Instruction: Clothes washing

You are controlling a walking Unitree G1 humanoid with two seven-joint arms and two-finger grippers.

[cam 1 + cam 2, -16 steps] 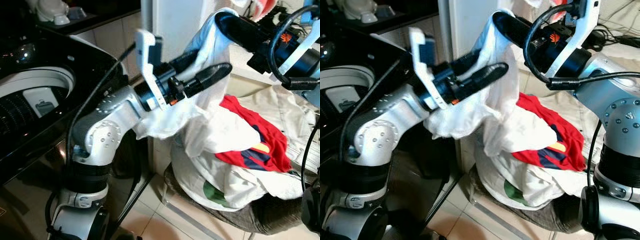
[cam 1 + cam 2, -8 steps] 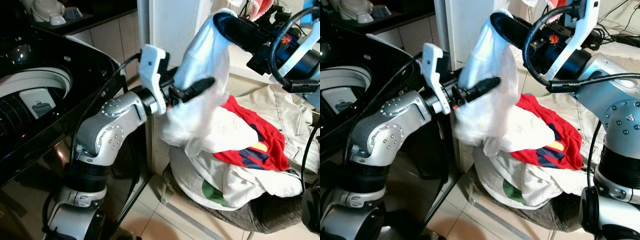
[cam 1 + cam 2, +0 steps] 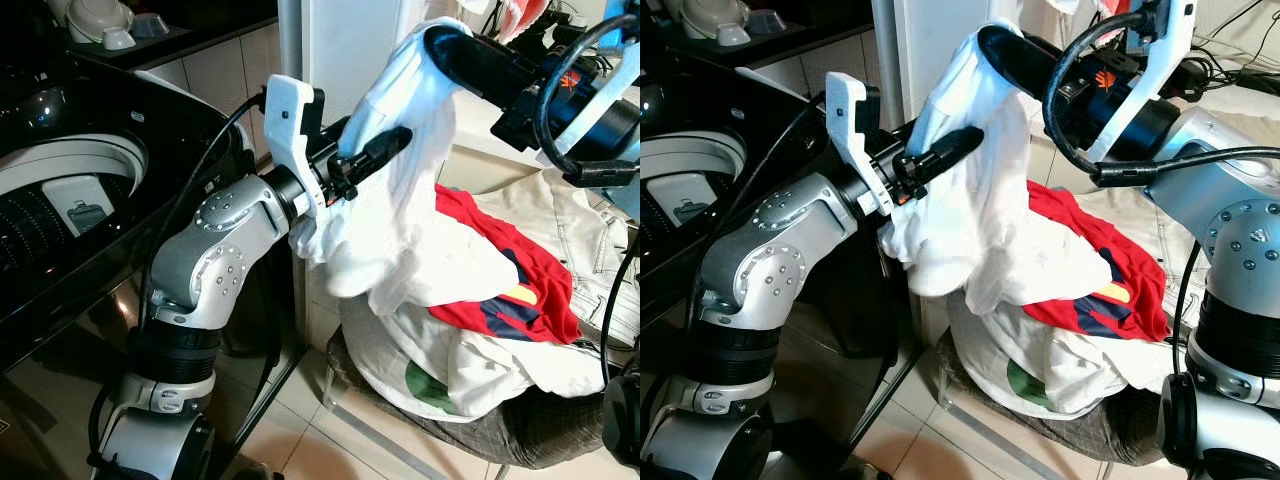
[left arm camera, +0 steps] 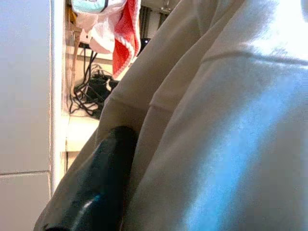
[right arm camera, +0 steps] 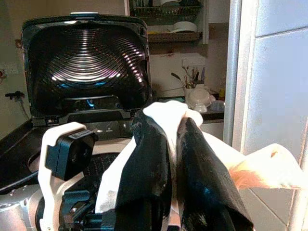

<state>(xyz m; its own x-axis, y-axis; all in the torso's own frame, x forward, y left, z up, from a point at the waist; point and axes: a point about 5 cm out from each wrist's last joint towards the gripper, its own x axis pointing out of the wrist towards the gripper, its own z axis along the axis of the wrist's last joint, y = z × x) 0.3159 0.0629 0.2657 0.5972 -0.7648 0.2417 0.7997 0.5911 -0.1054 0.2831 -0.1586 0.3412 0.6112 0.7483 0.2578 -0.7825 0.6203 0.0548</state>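
Observation:
A white garment hangs in the air between my two grippers, above a pile of clothes on a stool. High at the right, my right gripper is shut on the garment's top; white cloth shows pinched between its two black fingers. My left gripper is lower and to the left, open around a fold of the same garment, and cloth drapes over its finger. The black top-loading washing machine stands at the left with its drum open and its lid raised.
The pile holds a red garment, a cream jacket and white pieces, all on a brown-cushioned stool. A white pillar rises between machine and stool. Tiled floor lies below. Cables lie behind.
A second ago my left gripper's fingers were spread by the garment; they are still open and have shifted only slightly. The right gripper has held still.

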